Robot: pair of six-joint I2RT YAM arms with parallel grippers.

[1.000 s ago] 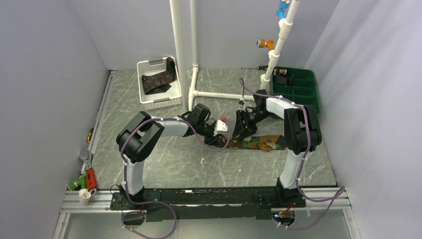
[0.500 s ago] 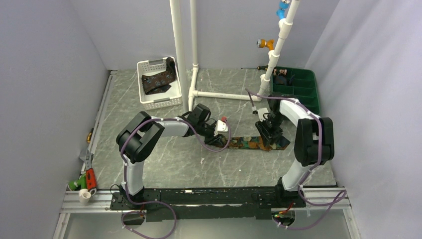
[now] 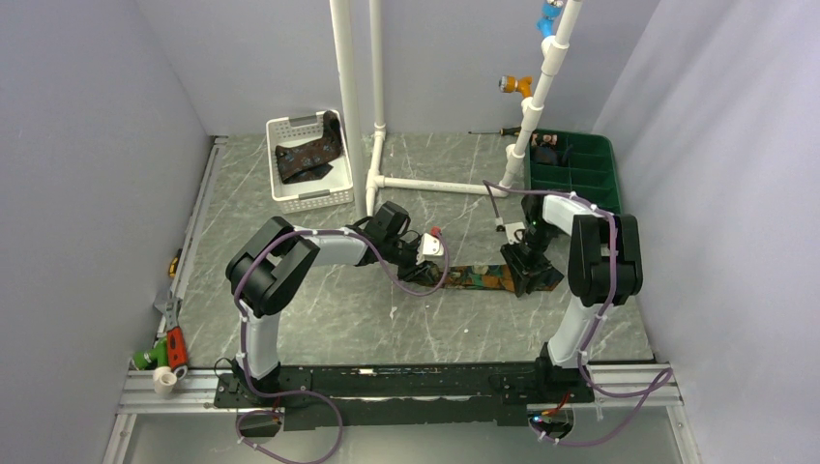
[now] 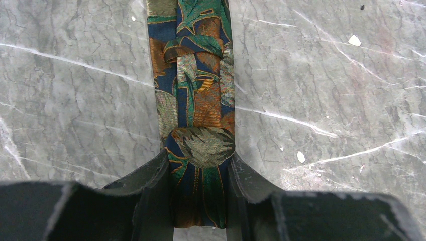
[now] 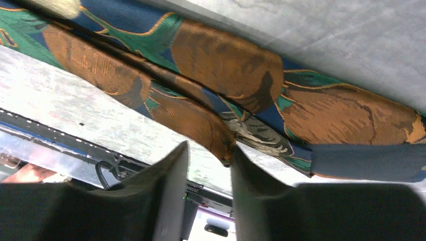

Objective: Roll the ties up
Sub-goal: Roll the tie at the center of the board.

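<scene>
Dee: Right gripper (image 3: 527,277) has swung out from the middle of the strip to its wide end and dropped low over it in the last second. Left arm hasn't budged.

Sam: Yep. Left gripper (image 3: 423,261) is clamped across the narrow end of the orange-and-teal tie (image 3: 483,278), with fabric filling the whole gap between its jaws. The tie itself lies on the table (image 3: 319,300), stretched out between the two grippers.

Dee: And the right jaws?

Sam: Parted a little. In the right wrist view one folded edge of the tie pokes at the mouth between the fingers (image 5: 168,175), but nothing's pinched that I can see.

Dee: That's my worry. If it closes there it may catch only that one flap (the tie looks doubled over at that end, layers loose). Then the first turn of the roll would go crooked, or the flap would peel open. And with the left clamped on, any tug from the right would probably drag the whole strip instead of curling it.

Sam: Containers, quickly. White basket (image 3: 290,124) at far left holds a second tie (image 3: 307,159), dark with pale motifs, bunched up, one end poking over the far rim. Green tray (image 3: 592,155) at far right has something dark (image 3: 547,153) in its far-left compartment, and I can't tell what it is.
</scene>
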